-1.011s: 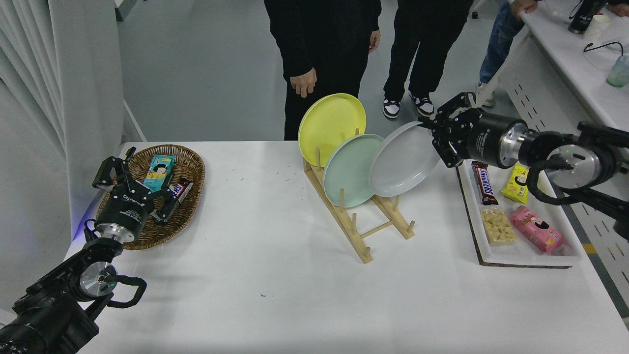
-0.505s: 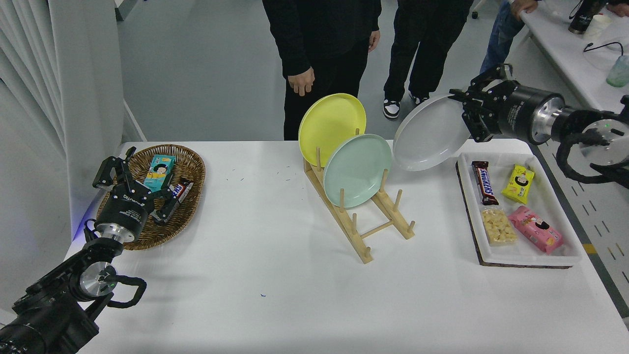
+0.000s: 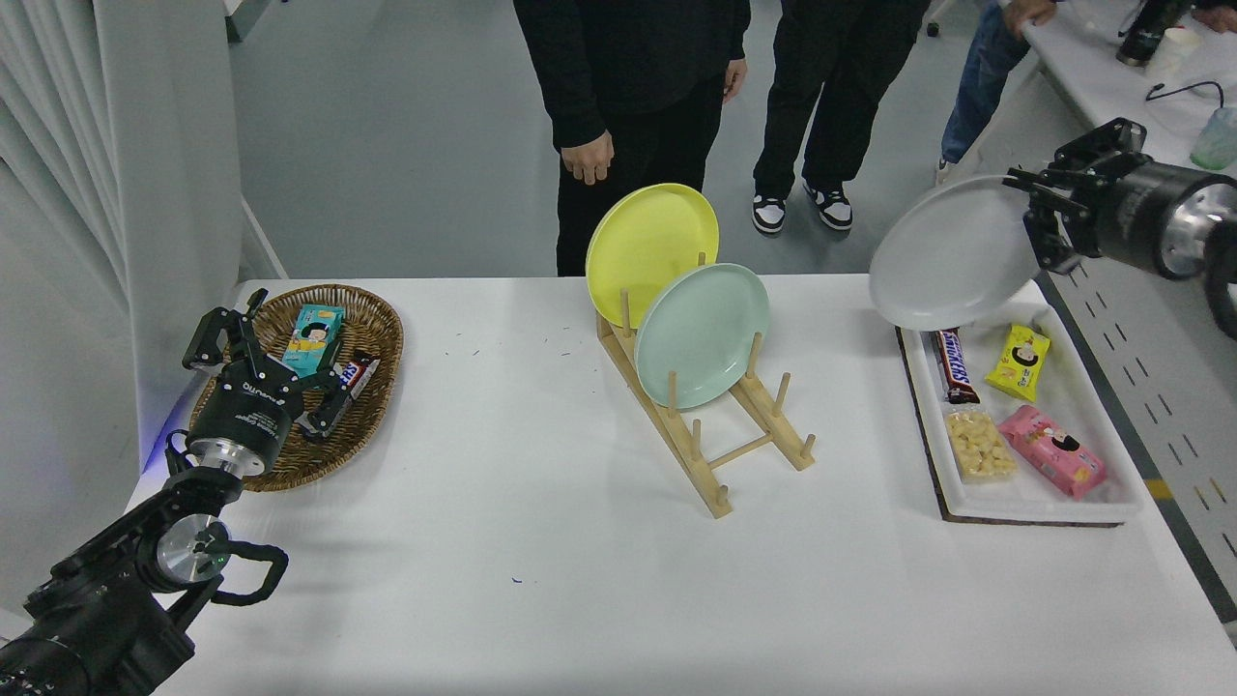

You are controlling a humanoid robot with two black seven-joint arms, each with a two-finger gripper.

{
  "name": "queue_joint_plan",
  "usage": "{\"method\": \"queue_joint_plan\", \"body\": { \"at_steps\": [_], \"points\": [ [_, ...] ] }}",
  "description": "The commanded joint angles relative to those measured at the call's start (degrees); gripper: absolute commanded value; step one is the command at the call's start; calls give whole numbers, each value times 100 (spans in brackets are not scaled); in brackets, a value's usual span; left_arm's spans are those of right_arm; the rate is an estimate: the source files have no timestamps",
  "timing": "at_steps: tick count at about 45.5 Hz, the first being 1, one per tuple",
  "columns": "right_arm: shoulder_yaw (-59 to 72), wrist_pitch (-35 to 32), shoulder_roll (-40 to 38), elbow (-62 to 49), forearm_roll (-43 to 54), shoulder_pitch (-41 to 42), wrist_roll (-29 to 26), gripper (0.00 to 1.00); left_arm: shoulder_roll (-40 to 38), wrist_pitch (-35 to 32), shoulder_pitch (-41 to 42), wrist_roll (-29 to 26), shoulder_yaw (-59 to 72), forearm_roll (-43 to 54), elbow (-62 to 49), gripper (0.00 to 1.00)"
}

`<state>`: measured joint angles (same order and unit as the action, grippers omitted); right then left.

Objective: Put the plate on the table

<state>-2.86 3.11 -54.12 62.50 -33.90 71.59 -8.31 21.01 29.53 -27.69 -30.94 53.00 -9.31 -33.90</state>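
Note:
The light grey plate [image 3: 952, 256] hangs tilted in the air above the far end of the white food tray, clear of the wooden rack. My right gripper [image 3: 1039, 208] is shut on the plate's right rim and comes in from the right edge. The white table [image 3: 541, 541] lies below and to the left. My left gripper [image 3: 253, 338] is parked at the lower left over the wicker basket, its fingers spread open and empty.
A wooden rack [image 3: 720, 440] at the table's middle holds a yellow plate [image 3: 649, 246] and a mint green plate [image 3: 701, 333]. A white tray [image 3: 1024, 498] with snacks sits at the right. A wicker basket [image 3: 372, 382] sits at the left. People stand at the far side.
My right gripper has lifted the grey plate out of the rack and carried it up and to the right, over the tray's far end. The left arm has not moved.

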Motion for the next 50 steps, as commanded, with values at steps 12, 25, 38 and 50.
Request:
{"method": "queue_joint_plan", "body": {
  "at_steps": [12, 25, 38, 50],
  "points": [
    [181, 155, -265, -27, -1248, -400, -13, 0, 0, 0, 0, 0, 0, 0, 7, 98],
    [146, 146, -230, 70, -2410, -769, -13, 0, 0, 0, 0, 0, 0, 0, -2, 98],
    [155, 199, -388, 693, -3288, -1068, -13, 0, 0, 0, 0, 0, 0, 0, 7, 98],
    [313, 419, -336, 852, -4150, -1095, -22, 0, 0, 0, 0, 0, 0, 0, -2, 98]
  ]
}}
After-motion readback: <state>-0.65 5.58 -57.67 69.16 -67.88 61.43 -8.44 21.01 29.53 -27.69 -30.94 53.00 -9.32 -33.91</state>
